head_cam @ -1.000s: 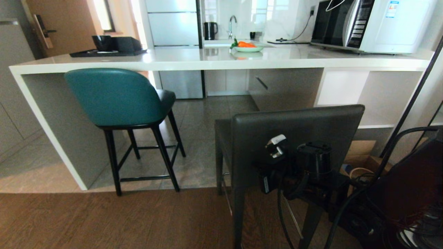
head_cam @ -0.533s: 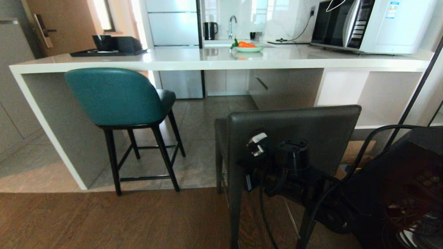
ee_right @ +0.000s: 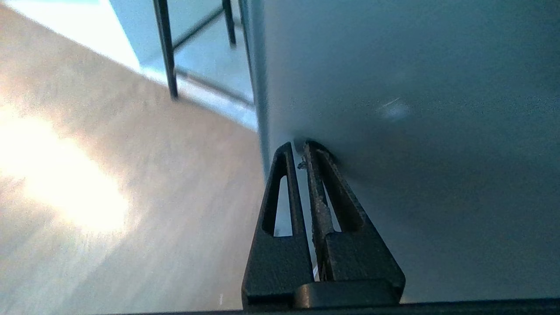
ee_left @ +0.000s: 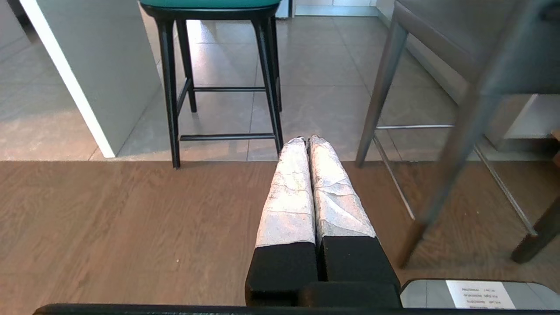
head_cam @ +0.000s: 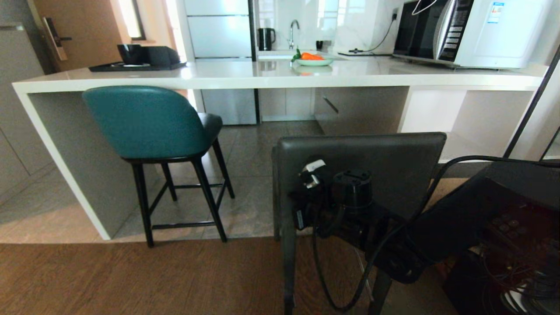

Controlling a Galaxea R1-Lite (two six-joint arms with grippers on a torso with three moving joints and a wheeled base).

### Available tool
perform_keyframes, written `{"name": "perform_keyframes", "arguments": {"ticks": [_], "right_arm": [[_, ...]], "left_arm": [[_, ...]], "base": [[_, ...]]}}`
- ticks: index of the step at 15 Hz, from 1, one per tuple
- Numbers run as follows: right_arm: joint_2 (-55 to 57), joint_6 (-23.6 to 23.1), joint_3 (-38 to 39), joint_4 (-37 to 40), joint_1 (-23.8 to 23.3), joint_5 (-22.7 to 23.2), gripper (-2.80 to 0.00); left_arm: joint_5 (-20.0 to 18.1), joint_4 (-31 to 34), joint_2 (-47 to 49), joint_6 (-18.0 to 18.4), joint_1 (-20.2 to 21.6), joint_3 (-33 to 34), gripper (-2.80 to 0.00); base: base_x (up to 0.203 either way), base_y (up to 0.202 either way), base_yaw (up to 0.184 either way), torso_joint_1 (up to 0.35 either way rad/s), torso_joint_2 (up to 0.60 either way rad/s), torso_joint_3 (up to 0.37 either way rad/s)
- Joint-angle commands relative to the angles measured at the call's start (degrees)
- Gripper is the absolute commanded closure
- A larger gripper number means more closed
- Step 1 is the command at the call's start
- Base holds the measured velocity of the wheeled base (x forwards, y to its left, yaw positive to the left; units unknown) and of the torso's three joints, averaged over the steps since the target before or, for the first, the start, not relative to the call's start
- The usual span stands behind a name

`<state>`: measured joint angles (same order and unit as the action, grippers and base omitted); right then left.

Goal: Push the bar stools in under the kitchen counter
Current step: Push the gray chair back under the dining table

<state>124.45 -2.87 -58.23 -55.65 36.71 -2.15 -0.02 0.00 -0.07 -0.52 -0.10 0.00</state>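
Two stools facing desk [head_cam: 271, 78]: teal stool [head_cam: 148, 127] at left, seat partly under slab; grey stool [head_cam: 393, 157] near, right, standing well out. Right claw [ee_right: 298, 151] closed, tips pressing low on grey backrest near its left edge. Left claw [ee_left: 306, 142] closed, idling low. Better pushing nearer backrest centre, avoiding swivel. Open tile floor ahead; shelving [head_cam: 455, 122] edge at right, teal legs left.

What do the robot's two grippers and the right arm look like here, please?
The left gripper has two long fingers wrapped in crinkled silver-white tape on black bases. The right gripper has bare black wedge-shaped fingers with slotted cut-outs. The right arm is black, trailing looped black cables, with a white clip near its wrist.
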Motion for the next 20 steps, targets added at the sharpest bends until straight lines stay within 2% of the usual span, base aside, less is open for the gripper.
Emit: {"name": "perform_keyframes", "arguments": {"ticks": [1,4,7,9,12,14,16,20], "right_arm": [[2.78,-0.89,-3.39,-0.21,0.11,-0.37,0.00],[1.85,-1.12,-2.45,0.11,0.68,-0.34,0.00],[-3.55,-0.28,4.87,-0.01,1.09,0.29,0.00],[-9.18,2.58,9.12,-0.10,1.13,0.36,0.00],[-20.85,8.04,16.88,0.10,1.06,0.11,0.00],[-30.40,9.37,22.37,0.45,-0.08,-1.05,0.00],[-40.51,10.03,28.58,1.75,-1.74,-4.18,0.00],[-58.01,12.44,41.74,3.91,-6.49,-7.23,0.00]], "left_arm": [[0.02,0.00,0.07,0.00,0.01,0.00,0.00],[0.00,0.00,0.07,0.00,0.01,0.00,0.00],[0.01,0.00,0.07,-0.02,0.01,0.00,0.00],[0.02,0.00,0.07,0.00,0.01,0.00,0.00],[-0.06,0.00,0.07,0.00,0.01,0.00,0.00],[0.02,0.00,0.07,-0.09,0.01,0.00,0.00],[0.02,0.00,0.07,-0.09,0.01,0.00,0.00],[0.02,0.00,0.07,-0.09,0.01,0.00,0.00]], "base": [[0.000,0.000,0.000,0.000,0.00,0.000],[0.000,0.000,0.000,0.000,0.00,0.000],[0.000,0.000,0.000,0.000,0.00,0.000],[0.000,0.000,0.000,0.000,0.00,0.000],[0.000,0.000,0.000,0.000,0.00,0.000],[0.000,0.000,0.000,0.000,0.00,0.000],[0.000,0.000,0.000,0.000,0.00,0.000],[0.000,0.000,0.000,0.000,0.00,0.000]]}}
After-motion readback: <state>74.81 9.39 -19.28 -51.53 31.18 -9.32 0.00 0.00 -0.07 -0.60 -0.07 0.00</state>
